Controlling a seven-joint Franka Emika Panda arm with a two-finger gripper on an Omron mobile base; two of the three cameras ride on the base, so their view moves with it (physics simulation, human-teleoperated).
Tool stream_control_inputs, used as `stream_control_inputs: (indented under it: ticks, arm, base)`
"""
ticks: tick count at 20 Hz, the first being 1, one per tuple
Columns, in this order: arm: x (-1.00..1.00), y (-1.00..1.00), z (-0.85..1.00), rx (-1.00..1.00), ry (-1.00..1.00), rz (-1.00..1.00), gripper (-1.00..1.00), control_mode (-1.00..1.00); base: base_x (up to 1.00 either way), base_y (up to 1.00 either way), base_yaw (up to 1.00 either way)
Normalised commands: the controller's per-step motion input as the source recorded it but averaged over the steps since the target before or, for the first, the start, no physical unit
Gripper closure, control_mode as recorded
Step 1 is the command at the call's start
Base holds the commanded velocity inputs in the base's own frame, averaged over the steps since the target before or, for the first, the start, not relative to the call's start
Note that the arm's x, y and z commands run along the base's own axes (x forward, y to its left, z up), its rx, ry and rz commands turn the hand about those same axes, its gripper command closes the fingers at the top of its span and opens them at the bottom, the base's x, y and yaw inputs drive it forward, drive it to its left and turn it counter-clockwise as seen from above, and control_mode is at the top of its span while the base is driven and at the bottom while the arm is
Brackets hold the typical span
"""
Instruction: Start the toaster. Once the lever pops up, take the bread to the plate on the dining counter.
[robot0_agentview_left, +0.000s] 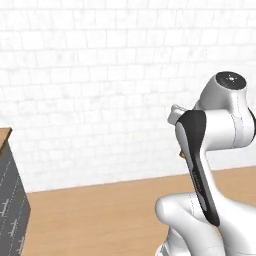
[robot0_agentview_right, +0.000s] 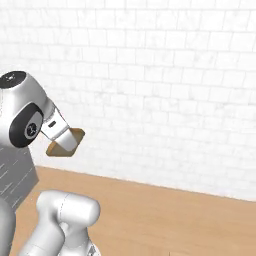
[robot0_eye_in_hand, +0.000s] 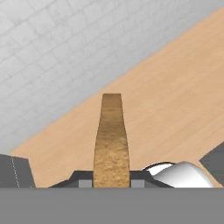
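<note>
Between the fingers of the hand (robot0_eye_in_hand: 112, 183) sits the bread (robot0_eye_in_hand: 111, 140), seen edge-on in the hand view: a thin tan-brown slice, darker crust at its far end, lower end buried in the grip. Right base view gives it as a small tan square (robot0_agentview_right: 66, 142) jutting from the hand (robot0_agentview_right: 59, 132), carried in mid-air above the wood floor (robot0_agentview_right: 165, 215), in front of the white brick wall (robot0_agentview_right: 165, 90). Left base view hides nearly all of it behind the white arm (robot0_agentview_left: 210, 150). Hand closed narrow on the slice. A dark grey cabinet (robot0_agentview_left: 11, 210) with a wooden top is cut off at the left edge, contents unreadable.
</note>
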Motion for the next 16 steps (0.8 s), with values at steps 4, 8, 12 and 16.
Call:
stream_control_inputs:
  ticks: [4, 8, 12, 16]
  arm:
    - [0.0, 0.0, 0.0, 0.0, 0.0, 0.0, 1.0, 1.0]
    - [0.0, 0.0, 0.0, 0.0, 0.0, 0.0, 1.0, 1.0]
    - [0.0, 0.0, 0.0, 0.0, 0.0, 0.0, 1.0, 1.0]
    - [0.0, 0.0, 0.0, 0.0, 0.0, 0.0, 1.0, 1.0]
  base:
    - [0.01, -0.38, -0.68]
    - [0.04, -0.22, -0.67]
    - [0.05, -0.06, -0.65]
    - [0.06, 0.0, -0.63]
